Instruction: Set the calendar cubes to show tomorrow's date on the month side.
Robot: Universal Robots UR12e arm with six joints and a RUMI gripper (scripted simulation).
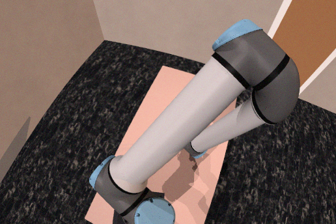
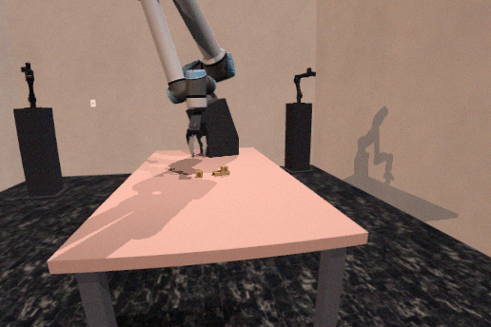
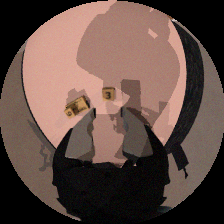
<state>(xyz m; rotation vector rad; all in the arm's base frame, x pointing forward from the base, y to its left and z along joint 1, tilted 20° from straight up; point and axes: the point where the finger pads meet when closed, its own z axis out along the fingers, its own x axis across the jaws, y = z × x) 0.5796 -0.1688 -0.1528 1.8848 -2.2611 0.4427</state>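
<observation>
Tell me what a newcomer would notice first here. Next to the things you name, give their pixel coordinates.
The big grey-and-blue arm (image 1: pixel 181 120) (image 2: pixel 162 40) dominates, slanting across the top view and over the pink table (image 1: pixel 145 107) (image 2: pixel 231 214) (image 3: pixel 50 55). Next come the gripper (image 2: pixel 197 156) (image 3: pixel 108 108), partly open with nothing between its fingers, and the small wooden cube marked 3 (image 2: pixel 199 174) (image 3: pixel 108 94), sitting on the tabletop beyond the fingertips in the wrist view.

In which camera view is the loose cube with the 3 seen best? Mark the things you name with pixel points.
Wrist view: its 3 is readable on the cube (image 3: pixel 108 94) (image 2: pixel 199 174). Exterior shows it small, no readable digit; in top it cannot be made out.
</observation>
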